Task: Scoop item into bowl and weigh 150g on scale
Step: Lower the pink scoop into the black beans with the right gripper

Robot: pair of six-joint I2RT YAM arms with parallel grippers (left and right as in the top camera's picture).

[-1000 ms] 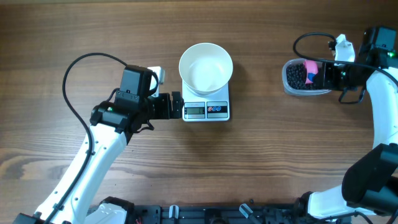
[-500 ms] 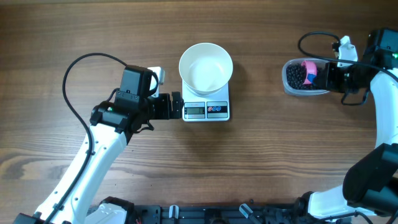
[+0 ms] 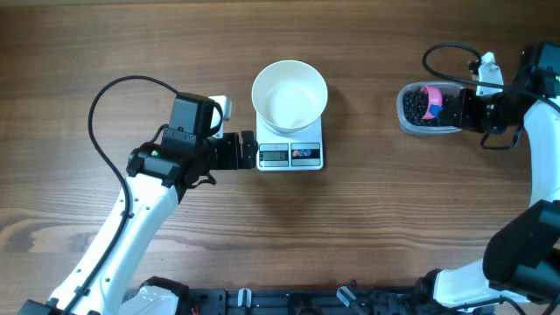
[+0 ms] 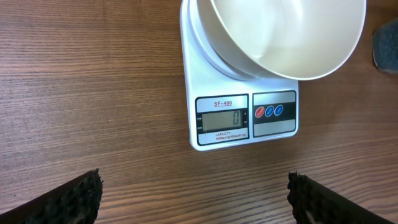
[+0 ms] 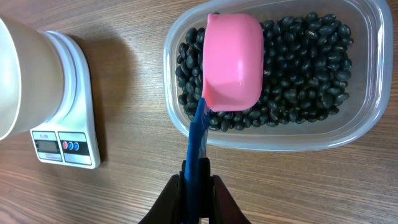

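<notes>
Overhead, we see wooden table (image 3: 394, 219) carrying everything. At centre-left, left gripper (image 3: 252, 149): fingers spread wide, grasping nothing, tips just left of scale (image 3: 290, 154). At far right, right gripper (image 5: 198, 186): fingers clenched on blue handle of scoop (image 5: 233, 62). At table centre we note scale, display reading zero. On its far part rests white bowl (image 3: 290, 94), empty. Well right of scale stands clear tub (image 3: 407, 125). Pink cup of scoop sits inside tub, over beans (image 5: 305, 68), dark loose heap filling tub floor.
</notes>
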